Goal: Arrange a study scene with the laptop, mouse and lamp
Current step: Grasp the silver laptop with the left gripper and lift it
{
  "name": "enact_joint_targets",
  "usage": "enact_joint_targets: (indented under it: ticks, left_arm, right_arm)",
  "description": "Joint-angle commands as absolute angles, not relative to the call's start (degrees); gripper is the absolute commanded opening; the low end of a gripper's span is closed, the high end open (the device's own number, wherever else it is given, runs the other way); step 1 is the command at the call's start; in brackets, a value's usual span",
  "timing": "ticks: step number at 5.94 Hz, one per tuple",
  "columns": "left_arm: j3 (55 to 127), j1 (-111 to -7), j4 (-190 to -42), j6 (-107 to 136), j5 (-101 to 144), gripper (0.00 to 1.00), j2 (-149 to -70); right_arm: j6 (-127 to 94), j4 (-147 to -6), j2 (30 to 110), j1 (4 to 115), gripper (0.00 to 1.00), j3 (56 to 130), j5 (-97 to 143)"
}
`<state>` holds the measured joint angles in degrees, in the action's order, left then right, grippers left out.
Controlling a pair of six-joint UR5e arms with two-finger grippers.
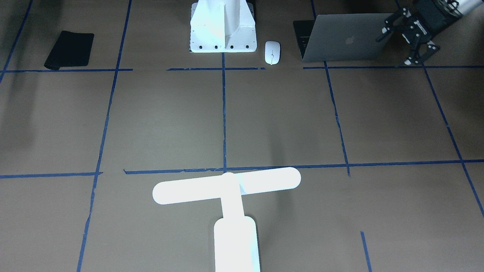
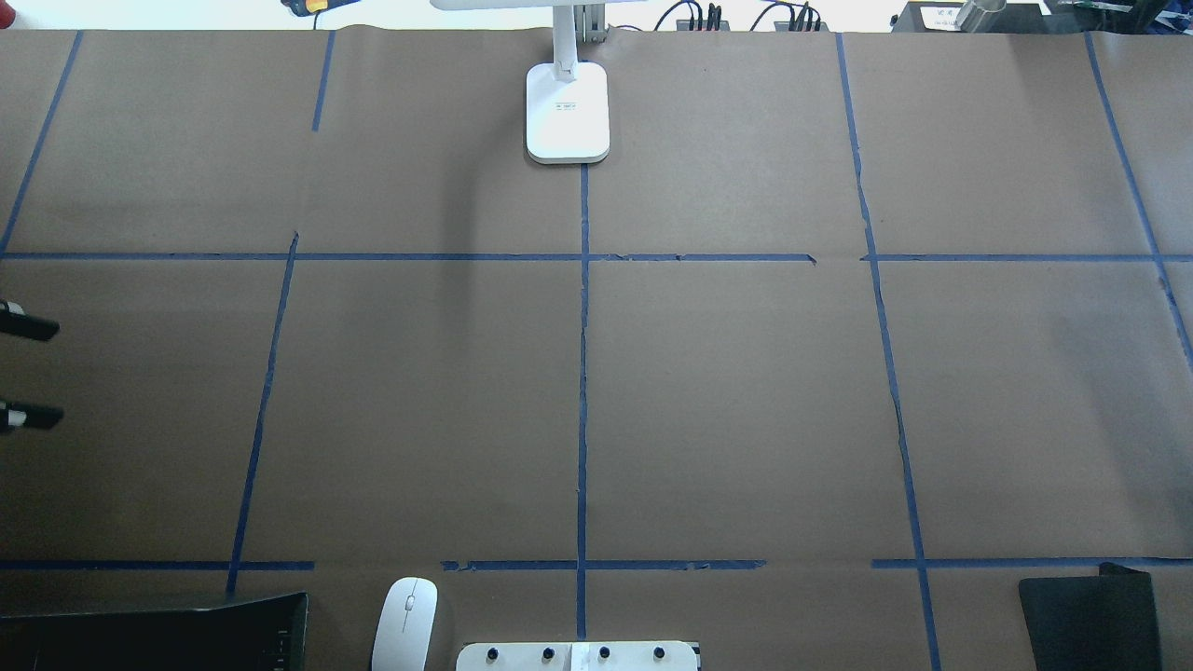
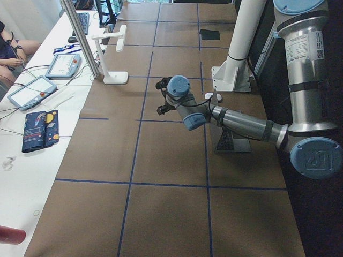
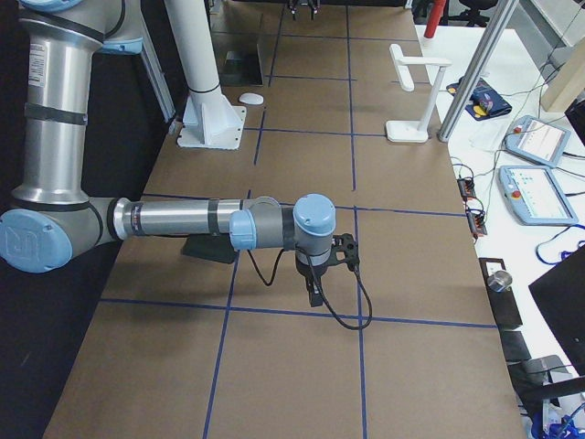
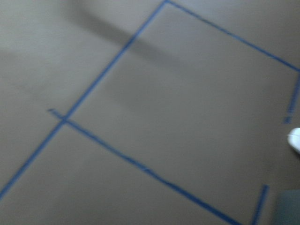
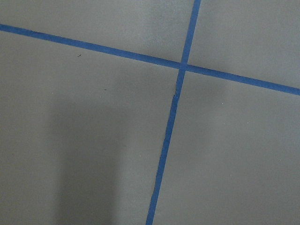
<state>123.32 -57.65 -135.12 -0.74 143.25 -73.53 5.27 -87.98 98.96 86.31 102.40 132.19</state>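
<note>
Left tool (image 1: 395,49): fingers spread wide, off the counter (image 1: 264,121), just beside the open laptop (image 1: 348,37) at the robot-side edge. Right tool (image 4: 345,251): low over brown counter, well apart from everything; fingers spread wide. Mouse (image 1: 272,52): between laptop and white pedestal (image 1: 223,26). Lamp (image 1: 227,189): unlit, far side, centre.

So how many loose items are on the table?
4: mouse by the pedestal, laptop next to it, mat on the robot's right, lamp at the far edge.
</note>
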Motion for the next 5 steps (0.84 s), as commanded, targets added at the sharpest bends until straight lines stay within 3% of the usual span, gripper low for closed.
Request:
enact_joint_targets:
  ticks: [1, 5]
  left_arm:
    - [130.14, -52.04, -135.26, -7.43, 143.79, 1.0, -65.87]
    - [130.87, -40.63, -134.83, -8.88, 140.91, 0.99, -59.59]
  right_arm:
    - [5.27, -87.98, 98.96, 86.31, 1.0, 102.22, 132.01]
    - [5.27, -87.98, 98.96, 86.31, 1.0, 102.22, 132.1]
